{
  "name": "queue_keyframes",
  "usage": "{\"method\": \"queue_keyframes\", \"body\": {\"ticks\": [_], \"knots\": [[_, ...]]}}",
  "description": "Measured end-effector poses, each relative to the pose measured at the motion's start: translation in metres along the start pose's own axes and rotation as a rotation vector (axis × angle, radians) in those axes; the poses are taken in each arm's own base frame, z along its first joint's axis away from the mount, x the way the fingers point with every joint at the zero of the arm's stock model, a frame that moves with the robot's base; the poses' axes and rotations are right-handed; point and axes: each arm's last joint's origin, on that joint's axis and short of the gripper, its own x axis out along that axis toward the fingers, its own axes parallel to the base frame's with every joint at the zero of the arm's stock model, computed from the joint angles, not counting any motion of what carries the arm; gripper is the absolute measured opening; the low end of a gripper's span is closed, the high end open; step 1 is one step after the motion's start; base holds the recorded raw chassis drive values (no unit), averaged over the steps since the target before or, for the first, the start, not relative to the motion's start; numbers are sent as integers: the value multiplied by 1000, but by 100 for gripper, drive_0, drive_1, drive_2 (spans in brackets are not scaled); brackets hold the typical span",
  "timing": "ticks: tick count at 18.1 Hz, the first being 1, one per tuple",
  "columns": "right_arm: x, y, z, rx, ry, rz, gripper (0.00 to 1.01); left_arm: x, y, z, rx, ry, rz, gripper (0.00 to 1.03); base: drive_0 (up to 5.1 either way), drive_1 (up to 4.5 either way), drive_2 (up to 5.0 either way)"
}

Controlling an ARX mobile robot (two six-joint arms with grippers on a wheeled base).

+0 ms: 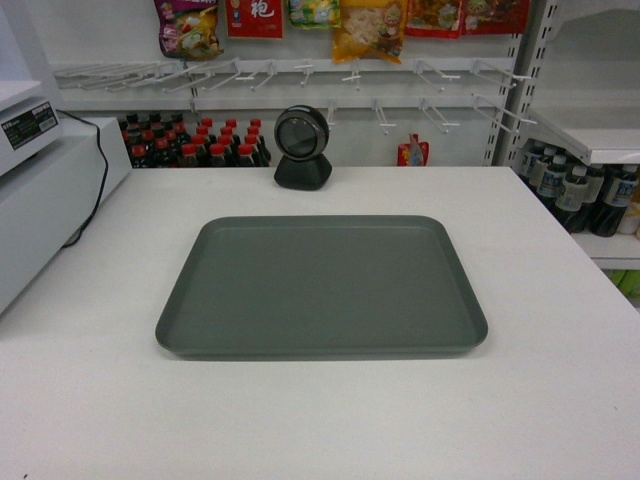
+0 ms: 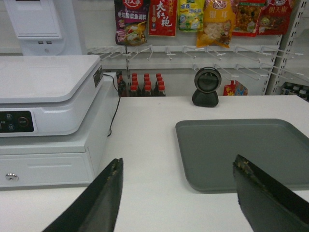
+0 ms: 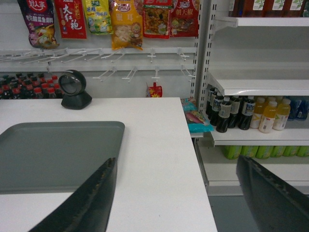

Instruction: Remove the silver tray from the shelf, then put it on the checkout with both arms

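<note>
The silver tray [image 1: 320, 288] lies flat in the middle of the white checkout [image 1: 300, 430], with nothing on it. It also shows at the right of the left wrist view as the tray [image 2: 241, 150] and at the left of the right wrist view as the tray [image 3: 53, 154]. My left gripper [image 2: 177, 166] is open above the bare checkout [image 2: 154, 135], near the tray's front left corner. My right gripper [image 3: 176, 164] is open near the front right edge of the checkout [image 3: 154, 145]. Neither holds anything. No arm shows in the head view. A white shelf [image 3: 260, 86] stands to the right.
A black scanner [image 1: 301, 148] stands behind the tray. A white cash register [image 2: 43, 111] with a black cable [image 1: 97, 180] fills the left side. Bottles [image 3: 241, 113] line the right shelves. Snack bags [image 1: 370, 28] hang over peg hooks at the back.
</note>
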Motion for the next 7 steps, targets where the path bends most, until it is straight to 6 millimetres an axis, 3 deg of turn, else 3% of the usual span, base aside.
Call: {"method": "queue_keyframes", "body": {"ticks": [3,4,7], "knots": [[0,0,0,0,0,0,99,0,0,0,0,0,0,95,0,0,0],[0,0,0,0,0,0,98,0,0,0,0,0,0,100,0,0,0],[0,0,0,0,0,0,98,0,0,0,0,0,0,98,0,0,0]]}}
